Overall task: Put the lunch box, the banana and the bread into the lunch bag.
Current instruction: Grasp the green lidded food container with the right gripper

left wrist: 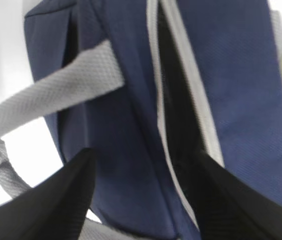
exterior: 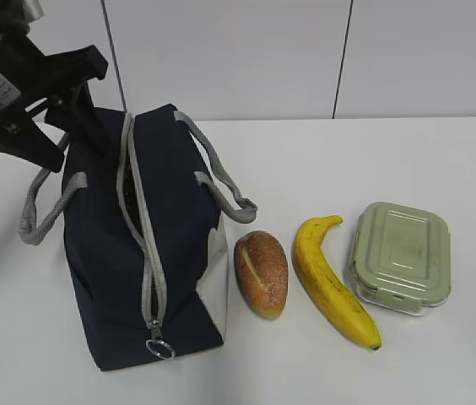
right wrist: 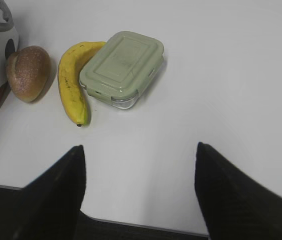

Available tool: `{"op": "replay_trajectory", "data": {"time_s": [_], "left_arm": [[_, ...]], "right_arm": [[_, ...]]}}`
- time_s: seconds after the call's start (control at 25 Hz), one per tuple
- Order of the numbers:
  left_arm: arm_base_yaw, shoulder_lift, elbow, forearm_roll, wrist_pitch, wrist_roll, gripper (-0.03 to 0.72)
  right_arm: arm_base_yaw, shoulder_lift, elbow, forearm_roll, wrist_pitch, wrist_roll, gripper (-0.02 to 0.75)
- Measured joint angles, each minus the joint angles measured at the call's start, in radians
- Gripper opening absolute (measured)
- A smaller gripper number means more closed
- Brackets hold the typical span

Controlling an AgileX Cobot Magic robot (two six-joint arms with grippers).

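One bread [exterior: 262, 273], one banana [exterior: 331, 279] — one lunch box [exterior: 402, 256]

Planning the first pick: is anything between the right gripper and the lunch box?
Nothing visible. In the right wrist view, only bare table lies between the open right gripper and the lunch box. The banana lies against the box's left side and the bread further left, both out of the way.

Exterior slants down; blurry left wrist perhaps nearest lunch bag [left wrist: 131, 125].
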Motion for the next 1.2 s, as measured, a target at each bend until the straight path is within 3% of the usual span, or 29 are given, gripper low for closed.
{"op": "replay_trajectory", "data": {"time_s": [0.28, 0.4, 0.6, 0.84, 1.2], "left_arm": [[0.000, 0.057, -0.010, 0.014, 0.008, -0.005, 0.421], [0.000, 0.061, -0.011, 0.016, 0.008, -0.006, 0.386], [0.000, 0.061, -0.011, 0.018, 0.009, -0.005, 0.256], [0.000, 0.061, -0.011, 0.025, 0.019, 0.074, 0.016], [0.000, 0.062, -0.011, 0.055, -0.024, 0.159, 0.000]], "right_arm": [[0.000, 0.000, 0.000, 0.000, 0.000, 0.000, 0.506], [0.000, 0.000, 0.000, 0.000, 0.000, 0.000, 0.506], [0.000, 0.000, 0.000, 0.000, 0.000, 0.000, 0.506], [0.000, 0.000, 0.000, 0.000, 0.000, 0.000, 0.506], [0.000, 0.000, 0.000, 0.000, 0.000, 0.000, 0.506]]}}
